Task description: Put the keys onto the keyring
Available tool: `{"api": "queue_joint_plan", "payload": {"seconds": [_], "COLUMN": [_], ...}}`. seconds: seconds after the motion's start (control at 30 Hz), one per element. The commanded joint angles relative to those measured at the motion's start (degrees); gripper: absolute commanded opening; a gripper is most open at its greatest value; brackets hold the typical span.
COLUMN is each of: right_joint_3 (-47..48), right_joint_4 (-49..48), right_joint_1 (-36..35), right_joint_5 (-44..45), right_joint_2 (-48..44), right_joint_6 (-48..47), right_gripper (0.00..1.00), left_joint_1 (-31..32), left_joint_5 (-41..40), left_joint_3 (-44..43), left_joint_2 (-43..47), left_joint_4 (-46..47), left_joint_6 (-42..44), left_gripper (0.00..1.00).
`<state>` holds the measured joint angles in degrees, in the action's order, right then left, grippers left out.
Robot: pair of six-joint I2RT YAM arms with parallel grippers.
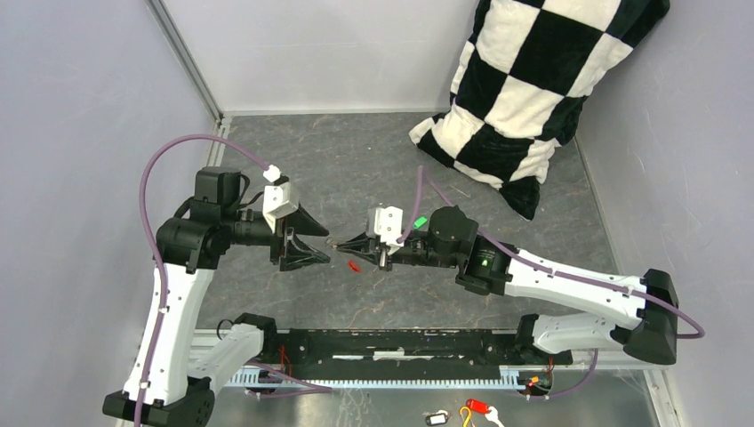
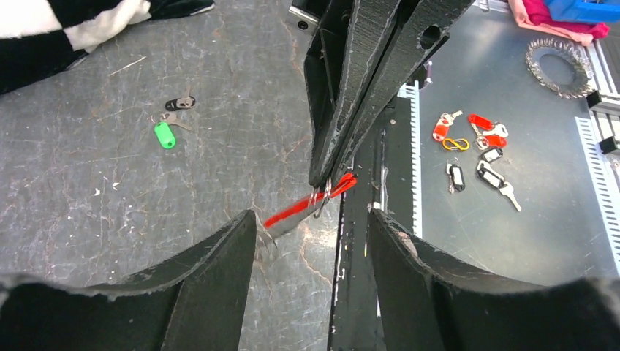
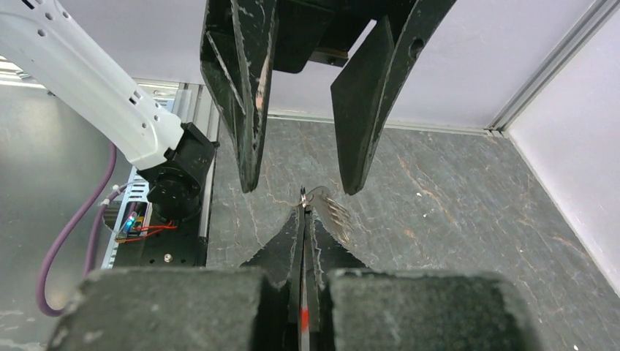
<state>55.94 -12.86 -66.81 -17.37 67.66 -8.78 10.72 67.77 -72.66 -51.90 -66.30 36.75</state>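
We held the keyring (image 2: 320,199) clenched in our right jaws, the red key (image 2: 303,208) seemingly threaded, left jaws parted around it, while the green key (image 2: 165,135) and dark key (image 2: 180,104) lay unthreaded on the tabletop (image 2: 110,219)

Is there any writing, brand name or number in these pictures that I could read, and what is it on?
None can be read.
The small tags on the metal shelf beside the table have white label windows, too small to tell whether anything is written there.
The green tag and the checked cushion show no writing.
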Motion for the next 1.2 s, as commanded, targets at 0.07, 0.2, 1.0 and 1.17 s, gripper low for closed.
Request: {"api": "queue_joint_plan", "payload": {"seconds": [0.07,0.2,1.0,1.17], "right_joint_3": [6.06,8.53,19.87,21.41], "right_joint_4": [1.89,4.72,20.12,21.26], "right_joint_1": [-3.42,-4.29,-6.84,-7.74], "right_joint_5": [6.86,9.12,15.91,16.55], "right_joint_2": [1.49,2.82,8.28,9.06], "right_joint_6": [-2.08,-2.36,-4.18,-4.14], "right_gripper": [0.00,0.00,0.00,0.00], "left_joint_1": [1.13,1.38,1.67,1.67], "left_joint_5": [-0.04,-1.49,-10.38,-8.98], "left_joint_3": [-0.89,-1.52,-1.78,0.18], "left_joint_2": [0.72,0.92,4.61,4.77], "left_joint_4": [-1.86,-3.23,0.37,0.46], "left_joint_6": [3.17,6.65,11.70,11.50], "left_gripper": [0.58,0.44,0.45,0.38]}}
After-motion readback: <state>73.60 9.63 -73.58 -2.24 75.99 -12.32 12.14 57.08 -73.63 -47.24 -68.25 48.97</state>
